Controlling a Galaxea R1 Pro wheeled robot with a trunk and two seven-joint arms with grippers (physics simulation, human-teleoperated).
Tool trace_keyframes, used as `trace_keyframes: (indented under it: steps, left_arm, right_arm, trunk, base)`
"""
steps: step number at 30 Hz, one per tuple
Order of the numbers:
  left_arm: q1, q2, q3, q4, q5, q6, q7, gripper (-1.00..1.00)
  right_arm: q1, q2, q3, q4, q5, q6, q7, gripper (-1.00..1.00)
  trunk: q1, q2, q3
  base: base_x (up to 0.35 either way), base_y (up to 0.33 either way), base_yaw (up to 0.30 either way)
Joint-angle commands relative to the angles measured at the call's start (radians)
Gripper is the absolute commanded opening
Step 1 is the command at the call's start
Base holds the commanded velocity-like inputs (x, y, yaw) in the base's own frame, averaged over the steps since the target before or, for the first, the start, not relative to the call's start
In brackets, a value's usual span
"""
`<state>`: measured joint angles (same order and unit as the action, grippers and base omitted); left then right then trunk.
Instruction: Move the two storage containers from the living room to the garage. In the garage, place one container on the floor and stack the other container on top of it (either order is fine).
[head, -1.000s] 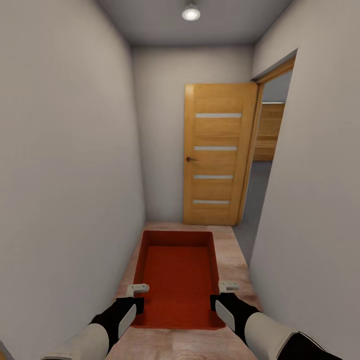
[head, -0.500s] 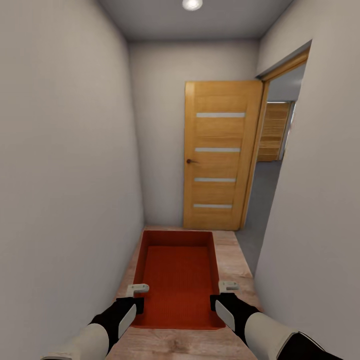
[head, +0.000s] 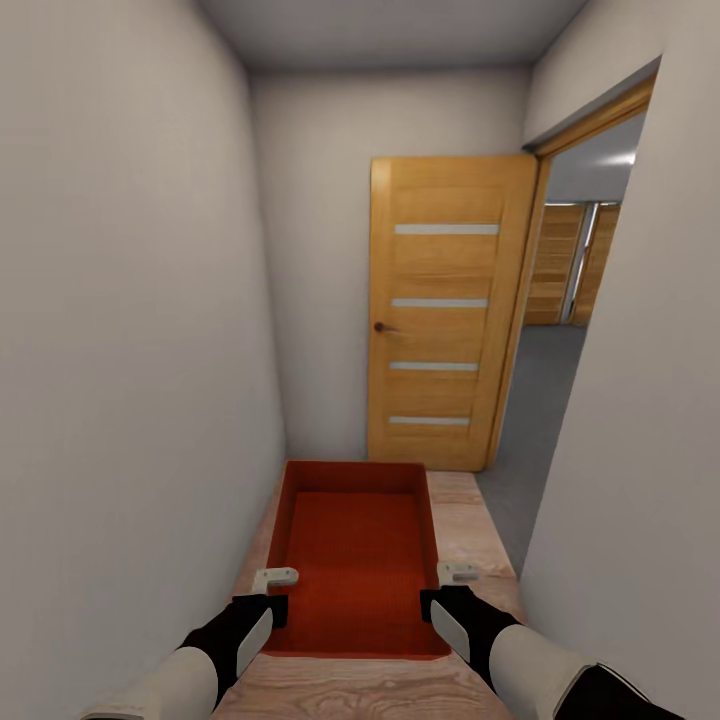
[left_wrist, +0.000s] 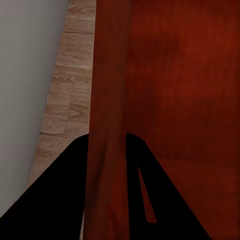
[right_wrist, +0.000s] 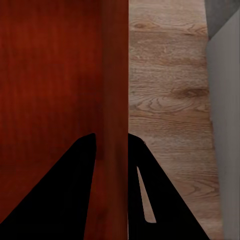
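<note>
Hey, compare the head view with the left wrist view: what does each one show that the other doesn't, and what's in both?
Head view alone: the wooden door standing open at the end of the corridor, the doorway on the right with grey floor beyond, and the right tool clamped on the container's right wall.
Left wrist view alone: a close look at the left tool's dark fingers, one on each side of the bin's left wall.
Both: the orange-red storage container, the left tool gripping it, the wood plank flooring and the pale wall.
</note>
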<state>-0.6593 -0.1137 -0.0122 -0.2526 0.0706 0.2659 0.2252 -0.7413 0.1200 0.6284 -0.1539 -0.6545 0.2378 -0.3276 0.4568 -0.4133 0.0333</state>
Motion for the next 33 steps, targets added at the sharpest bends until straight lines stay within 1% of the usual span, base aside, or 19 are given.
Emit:
trace_keyframes:
  steps: [1,16,30,33]
  left_arm:
    - [0.001,0.005,-0.008,0.001,-0.008,0.008,0.011,-1.00]
    - [0.001,0.005,-0.008,0.001,-0.008,0.007,0.011,-1.00]
    - [0.001,0.005,-0.008,0.001,-0.008,0.007,0.011,-1.00]
    - [0.001,0.005,-0.008,0.001,-0.008,0.008,0.011,-1.00]
  right_arm:
    - [-0.001,-0.003,-0.007,-0.003,0.032,-0.040,-0.010,-1.00]
    - [-0.001,-0.003,-0.007,-0.003,0.032,-0.040,-0.010,-1.00]
    - [-0.001,-0.002,-0.007,-0.003,0.031,-0.040,-0.010,-1.00]
    - [-0.001,-0.002,-0.007,-0.003,0.031,-0.040,-0.010,-1.00]
  trunk:
    - [0.001,-0.001,0.000]
    - [0.001,-0.001,0.000]
    - [0.001,-0.001,0.000]
    - [0.001,-0.001,0.000]
  base:
    - [0.323,0.000,0.000]
    - [0.322,0.000,-0.007]
    - [0.322,0.000,-0.264]
    - [0.323,0.000,-0.118]
